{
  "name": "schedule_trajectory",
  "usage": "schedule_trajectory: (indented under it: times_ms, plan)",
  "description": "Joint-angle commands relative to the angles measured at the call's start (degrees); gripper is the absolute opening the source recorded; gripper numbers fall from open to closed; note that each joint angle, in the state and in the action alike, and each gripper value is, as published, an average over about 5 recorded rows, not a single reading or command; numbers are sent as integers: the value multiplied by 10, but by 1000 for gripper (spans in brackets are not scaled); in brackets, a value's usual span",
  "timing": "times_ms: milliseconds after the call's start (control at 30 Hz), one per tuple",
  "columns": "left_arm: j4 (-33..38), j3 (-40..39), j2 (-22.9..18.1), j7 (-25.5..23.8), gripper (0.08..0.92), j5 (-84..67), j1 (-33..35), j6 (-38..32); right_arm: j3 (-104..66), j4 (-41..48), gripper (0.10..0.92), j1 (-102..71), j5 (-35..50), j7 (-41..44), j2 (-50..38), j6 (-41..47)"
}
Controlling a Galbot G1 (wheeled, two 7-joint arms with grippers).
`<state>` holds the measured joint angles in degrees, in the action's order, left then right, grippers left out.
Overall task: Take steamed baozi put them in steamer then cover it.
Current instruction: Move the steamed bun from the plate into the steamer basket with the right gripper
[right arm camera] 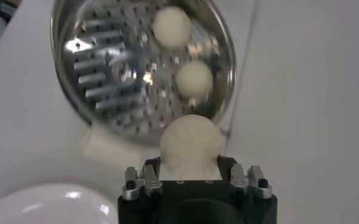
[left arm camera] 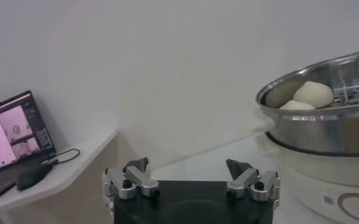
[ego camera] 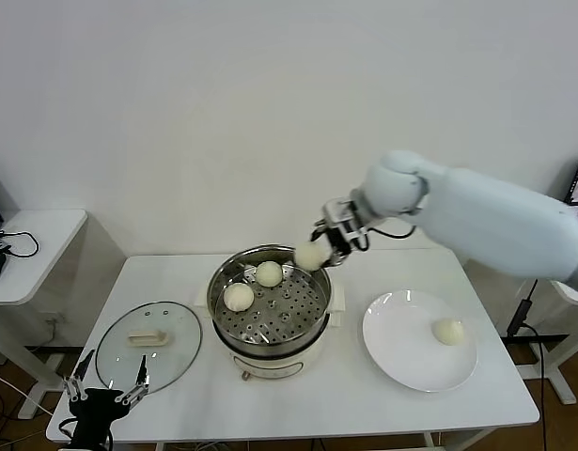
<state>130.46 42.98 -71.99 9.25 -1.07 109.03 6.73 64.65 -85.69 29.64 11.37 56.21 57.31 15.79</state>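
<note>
**A bun held above the steamer's rim by the right gripper**

A white tabletop [ego camera: 298,395] is seen from above. Near its middle, a shiny steel steamer [ego camera: 312,324] with a perforated bottom is set in a cream-white pot base. Two steamed baozi [ego camera: 239,296] are seen inside it, both in the part toward the table's far edge and left side, close together.

The right gripper [ego camera: 319,252] is raised over the steamer's far right rim. Its fingers are closed around a third bun [right arm camera: 190,143], which is gripped on both sides and held in the air, clear of the basket.

A flat white plate [ego camera: 401,362] is placed toward the table's right edge, just beside the pot. A fourth bun [ego camera: 448,331] is seen on the plate, on its right part.

The cover [ego camera: 115,362], a clear glass lid with a cream-white bar handle, is laid flat toward the table's left edge, near the steamer.

The left gripper [ego camera: 108,387] is held raised above the table's front left corner, its fingers spread wide apart with nothing between them.
</note>
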Motion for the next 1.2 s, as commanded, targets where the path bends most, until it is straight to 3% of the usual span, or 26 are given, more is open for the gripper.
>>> schedule_trajectory:
  times_ms: [33, 433, 1067, 1200]
  plan:
    - [-1, 6, -2, 0, 823, -1, 0, -1, 59, 4, 594, 10, -13, -19, 88, -62]
    - [-3, 10, -12, 1, 823, -5, -1, -2, 101, 5, 594, -19, -118, -23, 117, -148]
    - [-9, 7, -19, 3, 823, -6, -1, -6, 111, 6, 604, -13, -142, 12, 125, -204]
    - [-9, 6, -20, 3, 823, -6, -1, -6, 111, 1, 659, -9, -136, 15, 121, -204]
